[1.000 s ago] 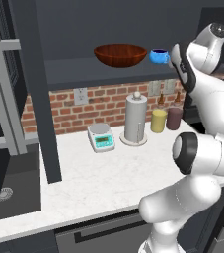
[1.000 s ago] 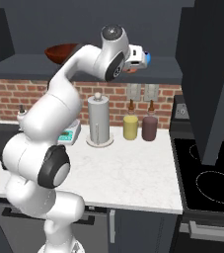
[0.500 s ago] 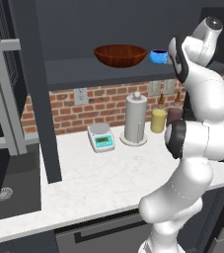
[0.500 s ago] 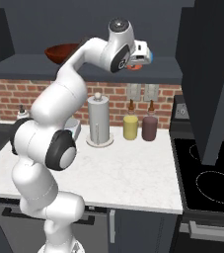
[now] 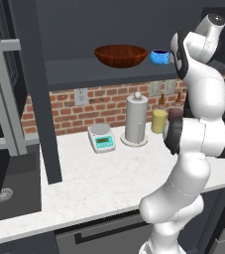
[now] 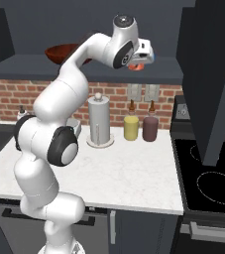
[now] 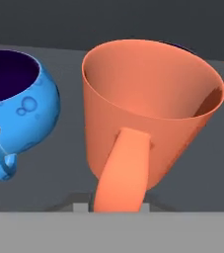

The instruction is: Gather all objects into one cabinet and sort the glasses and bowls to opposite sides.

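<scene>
The orange mug (image 7: 148, 113) stands on the cabinet (image 5: 84, 72) shelf floor, its handle turned toward my hand. My gripper (image 7: 113, 206) has its fingertips pressed against both sides of that handle, shut on it. Just to the mug's left sits a blue cup (image 7: 19, 108) with a dark inside. In the right base view the gripper (image 6: 141, 62) reaches over the shelf with the orange mug (image 6: 138, 67) under it. The wide reddish-brown bowl (image 5: 121, 54) rests on the same shelf to the left, and the blue cup (image 5: 159, 56) is to its right.
The cabinet's pale bar-handled door (image 5: 5, 99) hangs open at the left. On the counter below stand a steel paper-towel cylinder (image 5: 136, 119), a small scale (image 5: 101, 138), a yellow canister (image 6: 131, 128) and a maroon canister (image 6: 150, 129). A dark panel (image 6: 213, 74) hangs above the stove (image 6: 213, 173).
The arm has straightened upward, and its hand has moved a little further over the shelf with the orange mug. The bowl and the blue cup have stayed in place.
</scene>
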Available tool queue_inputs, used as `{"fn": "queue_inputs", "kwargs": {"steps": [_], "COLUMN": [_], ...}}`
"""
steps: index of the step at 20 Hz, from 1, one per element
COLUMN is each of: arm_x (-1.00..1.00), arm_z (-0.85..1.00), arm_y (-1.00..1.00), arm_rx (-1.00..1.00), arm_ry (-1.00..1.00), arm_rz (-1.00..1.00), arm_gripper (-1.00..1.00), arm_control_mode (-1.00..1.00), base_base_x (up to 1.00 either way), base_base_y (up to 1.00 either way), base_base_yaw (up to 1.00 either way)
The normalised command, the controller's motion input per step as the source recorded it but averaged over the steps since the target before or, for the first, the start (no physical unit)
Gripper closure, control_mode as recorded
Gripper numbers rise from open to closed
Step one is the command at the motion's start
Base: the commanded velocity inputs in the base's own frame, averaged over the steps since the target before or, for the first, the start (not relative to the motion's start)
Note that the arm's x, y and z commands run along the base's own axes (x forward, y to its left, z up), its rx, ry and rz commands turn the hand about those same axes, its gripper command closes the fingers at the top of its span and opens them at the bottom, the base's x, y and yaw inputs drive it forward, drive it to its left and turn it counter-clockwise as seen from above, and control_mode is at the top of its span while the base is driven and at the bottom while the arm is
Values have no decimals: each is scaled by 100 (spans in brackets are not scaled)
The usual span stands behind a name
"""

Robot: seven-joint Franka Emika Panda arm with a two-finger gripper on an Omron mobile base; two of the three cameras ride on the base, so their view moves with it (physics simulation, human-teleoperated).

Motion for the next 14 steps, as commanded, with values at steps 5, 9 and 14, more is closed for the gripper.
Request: {"fn": "queue_inputs", "kwargs": {"steps": [5, 9, 14], "arm_x": [0, -8, -12], "arm_z": [-14, -11, 0], "arm_y": [0, 0, 0], "arm_rx": [0, 0, 0], "arm_ry": [0, -1, -6], "arm_rz": [0, 0, 0], "arm_gripper": [-100, -100, -100], "arm_control_mode": [-100, -100, -100], "base_base_x": [0, 0, 0], "base_base_y": [0, 0, 0], "base_base_yaw": [0, 0, 0]}}
